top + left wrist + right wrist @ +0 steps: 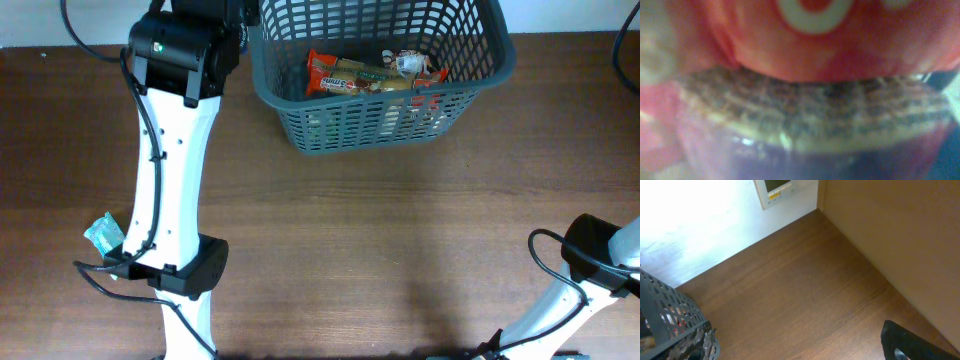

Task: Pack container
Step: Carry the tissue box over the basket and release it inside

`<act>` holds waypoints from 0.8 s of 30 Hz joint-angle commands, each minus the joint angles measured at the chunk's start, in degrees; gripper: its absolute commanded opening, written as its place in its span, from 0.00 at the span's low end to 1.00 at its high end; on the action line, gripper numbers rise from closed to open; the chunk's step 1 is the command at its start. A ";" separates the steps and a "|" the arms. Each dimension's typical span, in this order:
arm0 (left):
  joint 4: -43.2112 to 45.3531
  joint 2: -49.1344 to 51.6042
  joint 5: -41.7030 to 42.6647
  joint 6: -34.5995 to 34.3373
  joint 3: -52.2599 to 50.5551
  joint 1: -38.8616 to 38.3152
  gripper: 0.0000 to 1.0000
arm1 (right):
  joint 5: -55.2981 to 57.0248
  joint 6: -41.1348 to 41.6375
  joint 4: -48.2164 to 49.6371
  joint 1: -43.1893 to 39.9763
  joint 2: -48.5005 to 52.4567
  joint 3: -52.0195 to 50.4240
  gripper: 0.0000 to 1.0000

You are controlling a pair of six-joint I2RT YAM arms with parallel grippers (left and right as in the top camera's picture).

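Observation:
The dark grey lattice basket (300, 120) stands at the back middle of the table. It holds several snack packets, among them an orange-red packet (340, 75) and a clear wrapper (408, 63). My left arm (185, 45) reaches to the basket's left rim, and its fingers are past the top edge of the overhead view. The left wrist view is filled by a blurred red packet (805, 45) with a white ring and a waffle picture, pressed against the lens. My right gripper (800, 350) is open and empty over bare table. The basket's corner (670, 305) shows at its left.
A small teal packet (103, 233) lies on the table at the left, beside the left arm's base (190, 265). The right arm's base (600, 255) sits at the front right. A wall (890, 230) borders the table on the right.

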 commanded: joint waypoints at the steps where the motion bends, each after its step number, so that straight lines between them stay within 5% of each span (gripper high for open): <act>1: 2.51 -0.33 8.96 0.04 0.15 -0.35 0.02 | 0.31 0.66 -0.33 -0.07 0.42 -0.22 0.99; 6: 8.92 0.00 16.68 0.04 0.15 -3.17 0.02 | 0.31 0.66 -0.33 -0.04 0.42 -0.22 0.99; 24: 13.73 17.14 17.00 0.07 0.04 -7.45 0.02 | 0.31 0.66 -0.33 -0.04 0.42 -0.22 0.99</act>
